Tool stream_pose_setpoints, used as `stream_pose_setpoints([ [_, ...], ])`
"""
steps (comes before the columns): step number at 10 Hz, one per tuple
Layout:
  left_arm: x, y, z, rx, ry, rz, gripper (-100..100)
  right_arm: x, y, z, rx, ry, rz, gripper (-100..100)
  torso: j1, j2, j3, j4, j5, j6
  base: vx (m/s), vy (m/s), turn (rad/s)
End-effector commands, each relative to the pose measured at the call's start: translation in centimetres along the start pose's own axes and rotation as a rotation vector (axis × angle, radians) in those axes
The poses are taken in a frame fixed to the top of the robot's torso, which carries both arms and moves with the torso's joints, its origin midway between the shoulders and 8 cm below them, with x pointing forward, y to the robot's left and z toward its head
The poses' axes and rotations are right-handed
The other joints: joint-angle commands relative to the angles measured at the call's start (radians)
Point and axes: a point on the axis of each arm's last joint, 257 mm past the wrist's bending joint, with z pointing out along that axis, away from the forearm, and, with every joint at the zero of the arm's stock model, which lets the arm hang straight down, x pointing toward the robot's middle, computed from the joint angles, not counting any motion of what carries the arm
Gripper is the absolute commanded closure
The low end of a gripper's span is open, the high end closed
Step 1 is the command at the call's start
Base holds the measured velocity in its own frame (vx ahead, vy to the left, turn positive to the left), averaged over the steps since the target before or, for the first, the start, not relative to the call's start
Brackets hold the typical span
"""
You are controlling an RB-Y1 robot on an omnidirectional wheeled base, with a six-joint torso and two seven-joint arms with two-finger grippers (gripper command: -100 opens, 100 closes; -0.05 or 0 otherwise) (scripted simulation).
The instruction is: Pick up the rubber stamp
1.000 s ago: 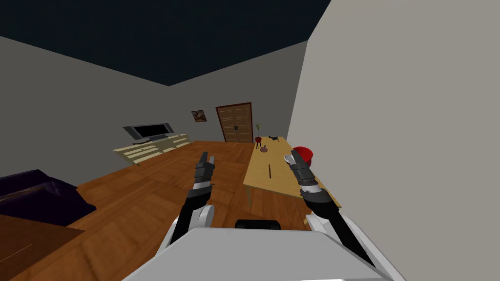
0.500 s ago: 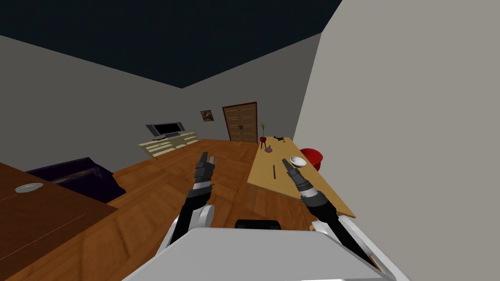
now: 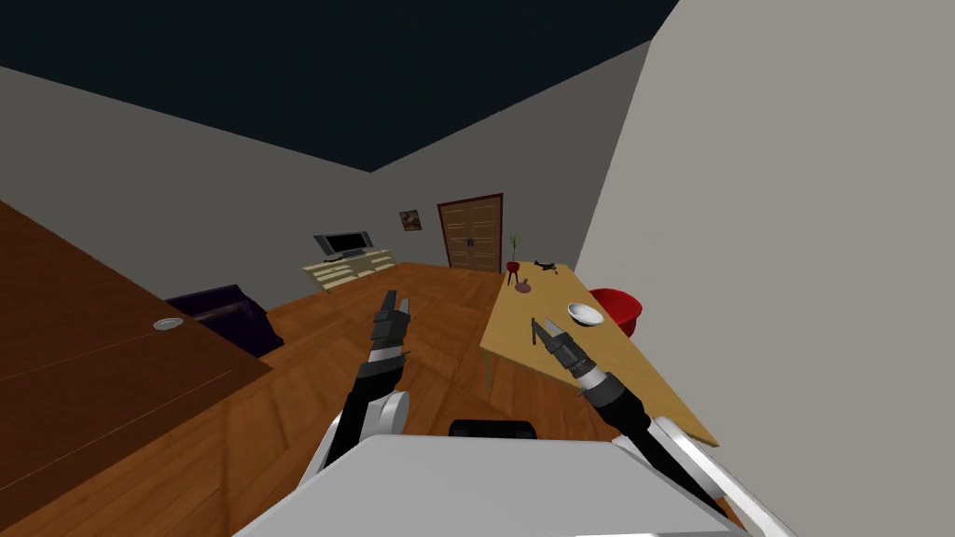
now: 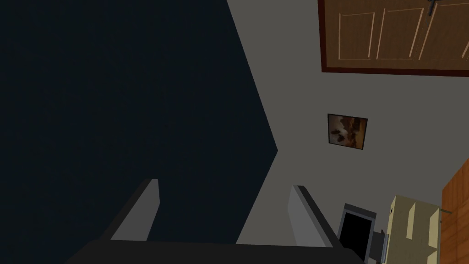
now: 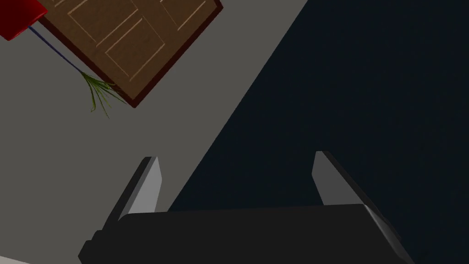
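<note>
Grasp not begun: left tool [image 4: 224, 183] and right tool [image 5: 236, 158] hang released, the purplish rubber stamp [image 3: 523, 287] untouched on the tabletop [image 3: 511, 322] just right of 12 o'clock

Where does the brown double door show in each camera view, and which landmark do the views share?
Head view: brown double door on the far grey wall, between wall picture and potted plant.
Left wrist view: door past the wall picture, beyond the left gripper, jaws open.
Right wrist view: door behind the potted plant's sprig, beyond the right gripper, jaws open.
Shared landmark: the dark ceiling meeting that grey wall.
</note>
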Motion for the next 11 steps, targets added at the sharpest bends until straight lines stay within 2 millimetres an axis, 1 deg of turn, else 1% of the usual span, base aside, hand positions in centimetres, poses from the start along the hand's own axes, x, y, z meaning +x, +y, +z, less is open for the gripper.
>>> stream_pose_setpoints([
  [1, 0.0, 0.0, 0.0, 0.0, 0.0, 0.0, 0, 2.4, -1.8, -0.8, 0.016, 0.089, -0.113, -100, 0.0, 0.0, 0.0, 0.0, 0.0, 0.0, -0.01, 0.01, 0.328],
  [2, 0.0, 0.0, 0.0, 0.0, 0.0, 0.0, 0, 2.8, -2.1, -1.0, 0.014, 0.11, -0.15, -100, 0.0, 0.0, 0.0, 0.0, 0.0, 0.0, -0.006, 0.0, 0.132],
  [3, 0.0, 0.0, 0.0, 0.0, 0.0, 0.0, 0, 4.4, -3.2, -1.9, 0.016, 0.173, -0.227, -100, 0.0, 0.0, 0.0, 0.0, 0.0, 0.001, -0.004, 0.005, 0.266],
  [4, 0.0, 0.0, 0.0, 0.0, 0.0, 0.0, 0, 4.8, -3.6, -2.1, 0.02, 0.184, -0.242, -100, 0.0, -0.001, 0.0, 0.0, 0.0, 0.0, -0.001, -0.003, 0.119],
  [5, 0.0, 0.0, 0.0, 0.0, 0.0, 0.0, 0, 6.6, -5.1, -3.3, 0.024, 0.254, -0.322, -100, -0.001, 0.0, 0.0, 0.0, 0.0, 0.001, -0.001, 0.002, 0.202],
  [6, 0.0, 0.0, 0.0, 0.0, 0.0, 0.0, 0, 6.7, -5.1, -3.4, 0.023, 0.26, -0.332, -100, 0.0, -0.001, 0.0, 0.0, 0.0, 0.0, 0.0, -0.002, 0.158],
  [7, 0.0, 0.0, 0.0, 0.0, 0.0, 0.0, 0, 8.5, -6.7, -4.9, 0.024, 0.334, -0.41, -100, -0.001, -0.001, 0.0, 0.0, 0.0, 0.001, 0.001, -0.001, 0.28],
  [8, 0.0, 0.0, 0.0, 0.0, 0.0, 0.0, 0, 8.6, -6.8, -4.9, 0.022, 0.339, -0.42, -100, -0.001, -0.001, 0.0, 0.0, 0.0, 0.0, 0.002, -0.008, 0.156],
  [9, 0.0, 0.0, 0.0, 0.0, 0.0, 0.0, 0, 10.2, -8.2, -6.4, 0.016, 0.409, -0.494, -100, -0.001, -0.001, 0.0, 0.0, 0.0, 0.001, 0.002, -0.005, 0.296],
  [10, 0.0, 0.0, 0.0, 0.0, 0.0, 0.0, 0, 10.5, -8.4, -6.7, 0.017, 0.419, -0.504, -100, -0.001, -0.001, -0.001, 0.0, 0.0, 0.0, 0.003, -0.011, 0.149],
  [11, 0.0, 0.0, 0.0, 0.0, 0.0, 0.0, 0, 12.0, -9.8, -8.3, 0.005, 0.49, -0.58, -100, -0.001, -0.001, 0.0, 0.0, 0.0, 0.001, 0.002, -0.006, 0.3],
])
